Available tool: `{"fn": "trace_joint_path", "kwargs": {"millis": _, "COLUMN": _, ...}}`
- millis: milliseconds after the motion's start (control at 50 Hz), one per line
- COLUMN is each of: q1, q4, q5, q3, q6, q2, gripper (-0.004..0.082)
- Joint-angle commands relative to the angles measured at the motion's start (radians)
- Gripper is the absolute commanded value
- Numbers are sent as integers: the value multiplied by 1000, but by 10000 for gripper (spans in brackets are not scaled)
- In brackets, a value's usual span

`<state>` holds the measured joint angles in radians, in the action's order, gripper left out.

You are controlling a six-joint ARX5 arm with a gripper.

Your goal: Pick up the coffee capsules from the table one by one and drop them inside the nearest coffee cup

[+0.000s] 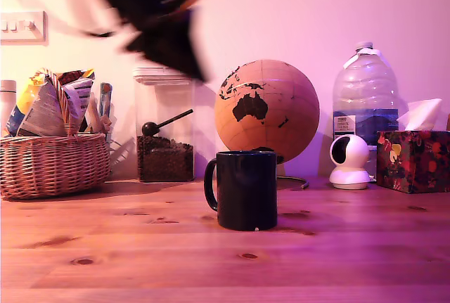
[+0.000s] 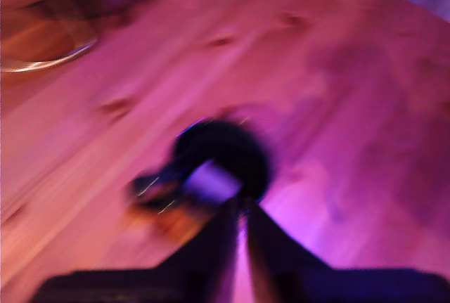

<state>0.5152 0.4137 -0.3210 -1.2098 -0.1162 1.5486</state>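
Pink-violet light tints everything. The counter [image 1: 140, 247] is warm orange-brown pine with fine grain lines and dark oval knots. The coffee cup [image 1: 246, 189] is glossy navy-black, plain, with a pale glint at its base. The globe [image 1: 267, 111] is cork-tan with a faint grid and black landmasses. The basket [image 1: 53, 166] is woven tan wicker, holding packets printed in white, yellow, red and blue. The canister [image 1: 165, 124] is clear, with dark brown beans and a black scoop. The water bottle [image 1: 365, 95] is clear, with a dark blue label. The small camera [image 1: 349, 160] is white with a black face. The tissue box [image 1: 413, 160] is dark with a red, yellow and green floral pattern. The gripper [image 1: 165, 32] is a black blur with a flash of orange.
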Motion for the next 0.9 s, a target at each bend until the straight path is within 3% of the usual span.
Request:
{"fn": "trace_joint_path", "kwargs": {"millis": 0, "q1": -26, "q4": -41, "q5": -4, "q3": 87, "q6": 40, "q2": -37, "gripper": -23}}
{"fn": "trace_joint_path", "kwargs": {"millis": 180, "q1": -127, "q4": -171, "q5": -4, "q3": 287, "q6": 40, "q2": -170, "gripper": -23}}
{"fn": "trace_joint_path", "kwargs": {"millis": 200, "q1": -141, "q4": -189, "q5": -4, "q3": 308, "q6": 94, "q2": -183, "gripper": -23}}
{"fn": "trace_joint_path", "kwargs": {"millis": 240, "q1": -166, "q4": -229, "q5": -4, "q3": 347, "q6": 94, "q2": -210, "gripper": -23}}
{"fn": "trace_joint_path", "kwargs": {"millis": 260, "q1": -180, "q4": -247, "q5": -4, "q3": 366, "q6": 119, "q2": -224, "gripper": -23}}
{"fn": "trace_joint_path", "kwargs": {"millis": 340, "q1": -237, "q4": -306, "q5": -4, "q3": 433, "q6": 119, "q2": -273, "gripper": -23}}
{"fn": "trace_joint_path", "kwargs": {"millis": 360, "q1": -251, "q4": -314, "q5": -3, "q3": 447, "q6": 158, "q2": -284, "gripper": -23}}
{"fn": "trace_joint_path", "kwargs": {"millis": 640, "q1": -405, "q4": -437, "q5": -1, "q3": 653, "q6": 158, "q2": -419, "gripper": -23}}
{"fn": "trace_joint_path", "kwargs": {"millis": 660, "q1": -414, "q4": -445, "q5": -1, "q3": 669, "q6": 198, "q2": -430, "gripper": -23}}
{"fn": "trace_joint_path", "kwargs": {"millis": 880, "q1": -455, "q4": -473, "q5": 1, "q3": 818, "q6": 207, "q2": -566, "gripper": -23}}
